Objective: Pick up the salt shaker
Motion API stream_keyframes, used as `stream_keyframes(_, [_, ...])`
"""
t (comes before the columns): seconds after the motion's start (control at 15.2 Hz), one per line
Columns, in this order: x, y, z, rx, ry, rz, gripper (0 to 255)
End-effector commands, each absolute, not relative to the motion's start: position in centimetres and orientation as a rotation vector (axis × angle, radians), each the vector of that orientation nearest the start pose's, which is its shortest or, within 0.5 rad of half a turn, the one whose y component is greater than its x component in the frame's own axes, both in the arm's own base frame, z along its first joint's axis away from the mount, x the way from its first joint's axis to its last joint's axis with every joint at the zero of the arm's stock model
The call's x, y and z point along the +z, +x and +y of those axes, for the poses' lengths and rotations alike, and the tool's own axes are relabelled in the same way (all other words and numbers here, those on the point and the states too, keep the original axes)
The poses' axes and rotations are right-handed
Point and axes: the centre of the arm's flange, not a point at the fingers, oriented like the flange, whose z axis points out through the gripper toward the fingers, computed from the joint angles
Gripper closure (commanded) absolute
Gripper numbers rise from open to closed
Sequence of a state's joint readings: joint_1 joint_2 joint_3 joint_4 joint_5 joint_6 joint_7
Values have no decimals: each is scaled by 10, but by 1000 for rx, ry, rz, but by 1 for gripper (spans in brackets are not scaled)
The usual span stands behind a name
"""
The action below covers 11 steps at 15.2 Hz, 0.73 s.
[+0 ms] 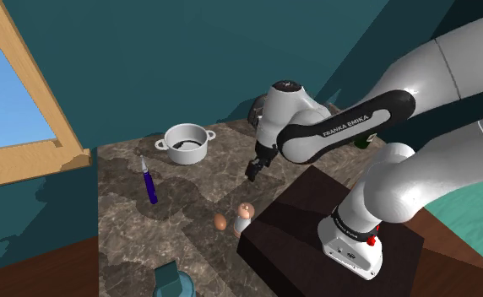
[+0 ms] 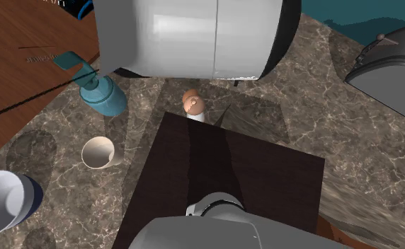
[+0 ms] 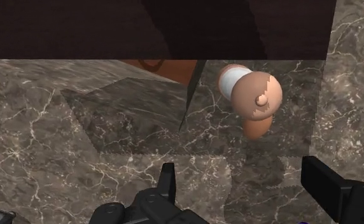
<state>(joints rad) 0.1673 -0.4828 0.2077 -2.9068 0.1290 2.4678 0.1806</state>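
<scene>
**Open Tool Hangs Over the Stone Surface, Salt Shaker Beside the Stand**

The salt shaker (image 1: 243,218) is small and round. It has a smooth tan top shaped like a ball, with a tiny knob on it and a white band below. It stands on the surface (image 1: 147,240), just beside the edge of the stand (image 1: 303,211). The stand is a dark brown box. A smooth brown egg (image 1: 220,221) lies just beside the shaker.

The black tool (image 1: 252,169) hangs above the surface, near the shaker but not touching it. In the wrist view its two fingers (image 3: 168,181) are spread wide with nothing between them. The shaker sits ahead of them, apart from both. The arm (image 1: 341,126) is shiny white with dark joints.

The surface looks like flat brown stone with thin pale lines running through it. A round white pot (image 1: 185,143) stands on it, with two little handles and a dark inside. Near the pot lies a thin thing with a purple handle (image 1: 150,187). A blue-green jug (image 2: 103,97), a cream cup (image 2: 98,152) and a white bowl (image 2: 6,201) with a blue outside are on the surface too. A grey and black toaster (image 2: 392,64) with round corners sits further off.

The walls (image 1: 189,59) are dark blue-green. A window (image 1: 37,84) with a pale wood frame shows bright blue. Brown wood planks (image 2: 17,71) lie beside the surface.
</scene>
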Motion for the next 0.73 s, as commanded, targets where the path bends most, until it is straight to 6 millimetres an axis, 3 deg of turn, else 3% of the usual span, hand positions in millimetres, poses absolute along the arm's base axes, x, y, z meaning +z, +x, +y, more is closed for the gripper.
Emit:
stream_keyframes(0.0, [284,311,123,-72,-3133,-130,0])
stream_keyframes(0.53, [190,312,167,-81,-3105,-185,0])
stream_keyframes(0.66, [182,312,168,-81,-3104,-186,0])
